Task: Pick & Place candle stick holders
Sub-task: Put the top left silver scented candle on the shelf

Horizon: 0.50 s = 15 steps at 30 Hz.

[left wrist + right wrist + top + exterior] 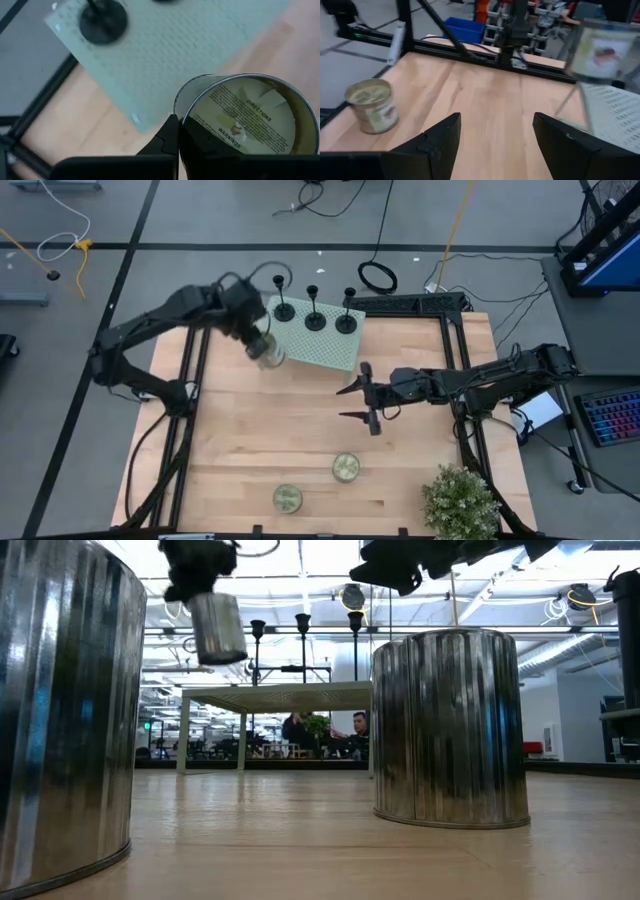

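Upright candle stick holders (314,310) on stand (330,346).

Bare table (300,430) mid-span; two tins (347,468) near front edge.

We read this as robotics lab or workshop. Wooden worktop (300,440) sits in black metal frame (455,370) on grey floor (200,210) with loose cables (377,275). Backlit keyboard (610,418) on side desk. Beyond worktop we see long open hall: ceiling strip lights (560,600), more benches, seated person (358,735). Blue bin (462,27) near equipment racks.
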Each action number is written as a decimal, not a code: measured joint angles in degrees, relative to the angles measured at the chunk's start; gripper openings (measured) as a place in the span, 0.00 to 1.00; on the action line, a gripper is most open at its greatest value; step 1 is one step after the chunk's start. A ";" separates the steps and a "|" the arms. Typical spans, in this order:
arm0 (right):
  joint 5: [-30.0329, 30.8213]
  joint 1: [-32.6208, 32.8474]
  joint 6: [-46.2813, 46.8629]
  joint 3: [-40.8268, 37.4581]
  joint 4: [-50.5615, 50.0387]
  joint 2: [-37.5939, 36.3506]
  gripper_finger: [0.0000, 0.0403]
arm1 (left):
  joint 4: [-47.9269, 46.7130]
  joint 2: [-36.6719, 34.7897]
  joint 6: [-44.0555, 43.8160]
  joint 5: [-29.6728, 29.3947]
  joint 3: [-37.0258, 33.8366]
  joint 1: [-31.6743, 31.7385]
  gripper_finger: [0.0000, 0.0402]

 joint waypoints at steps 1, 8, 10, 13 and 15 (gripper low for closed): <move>0.52 0.00 0.00 0.00 0.24 0.00 0.60 | 0.49 0.73 1.48 0.36 0.00 2.22 0.01; 1.46 -0.02 0.09 0.00 1.21 0.00 0.60 | 2.98 8.20 8.28 0.80 0.04 11.24 0.01; 1.45 -0.02 0.31 0.00 1.21 0.00 0.60 | 3.27 9.29 8.38 1.23 0.28 12.85 0.01; 1.46 -0.02 0.37 0.00 1.21 0.00 0.60 | 4.58 9.82 9.79 1.27 0.33 14.40 0.01; 1.44 -0.02 0.39 0.00 1.20 0.00 0.60 | 5.99 9.92 10.75 0.95 0.34 14.84 0.01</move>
